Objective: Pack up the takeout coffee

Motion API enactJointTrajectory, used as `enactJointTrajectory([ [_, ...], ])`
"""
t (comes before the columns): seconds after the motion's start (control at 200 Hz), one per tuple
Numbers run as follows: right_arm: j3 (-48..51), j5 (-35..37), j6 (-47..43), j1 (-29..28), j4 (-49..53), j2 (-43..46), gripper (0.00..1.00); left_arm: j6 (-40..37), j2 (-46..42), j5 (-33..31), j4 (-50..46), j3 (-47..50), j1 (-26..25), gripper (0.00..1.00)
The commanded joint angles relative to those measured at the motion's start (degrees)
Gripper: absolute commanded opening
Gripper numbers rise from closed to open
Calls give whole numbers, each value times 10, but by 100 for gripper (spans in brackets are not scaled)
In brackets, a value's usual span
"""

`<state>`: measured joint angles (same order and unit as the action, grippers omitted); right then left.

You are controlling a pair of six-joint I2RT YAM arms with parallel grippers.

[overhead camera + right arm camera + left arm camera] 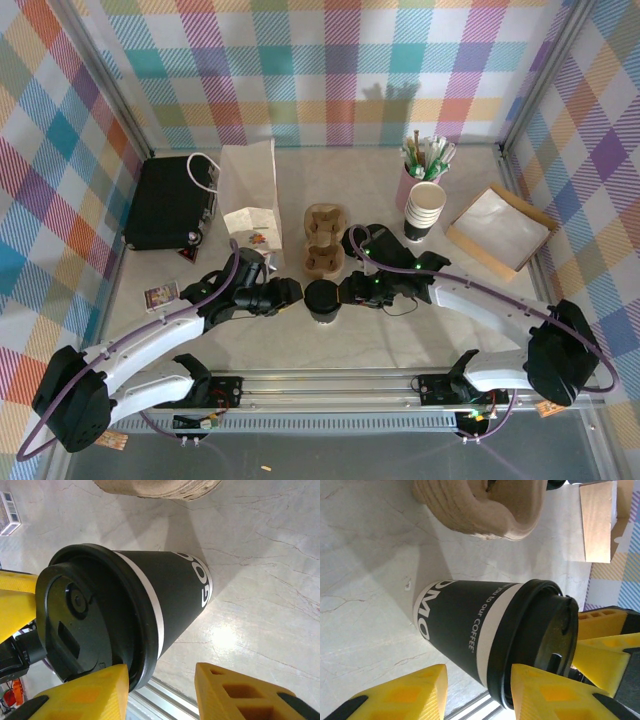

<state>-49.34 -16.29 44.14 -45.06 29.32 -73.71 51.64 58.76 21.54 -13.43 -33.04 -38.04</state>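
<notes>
Two arms, one cup, so here's how we see it. The takeout coffee (322, 298) stands upright on the table (380, 345), near the middle and toward the arms' side. It's just in front of the stack of pulp cup carriers (322, 240). The cup is dark with a white band and white lettering, and its black lid (75, 615) is on.

The left gripper (297, 293) comes in from the left and the right gripper (345, 290) from the right. In the overhead view their tips meet the cup from opposite sides.

On the left wrist camera the jaws are partway spread. One of the yellow fingers (545, 692) overlaps the lid rim, and the other sits down beside the cup's body. On the right wrist camera it's much the same: one finger (85, 695) is against the lid's edge and the other (250, 695) is off to the side, apart from the cup. We'd say neither gripper has the cup clamped between its jaws. Whether they're actually pressing on it, we can't tell.

A white paper bag (250, 185) stands further back on the left.
</notes>
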Motion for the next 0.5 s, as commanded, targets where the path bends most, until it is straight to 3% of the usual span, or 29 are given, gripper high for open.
enactJointTrajectory([
  [0.0,11,-14,5,-1,-13,-10,41,4,2,5,27,12,2,38],
  [0.495,41,-16,11,-1,-20,-26,41,4,12,3,35,41,2,38],
])
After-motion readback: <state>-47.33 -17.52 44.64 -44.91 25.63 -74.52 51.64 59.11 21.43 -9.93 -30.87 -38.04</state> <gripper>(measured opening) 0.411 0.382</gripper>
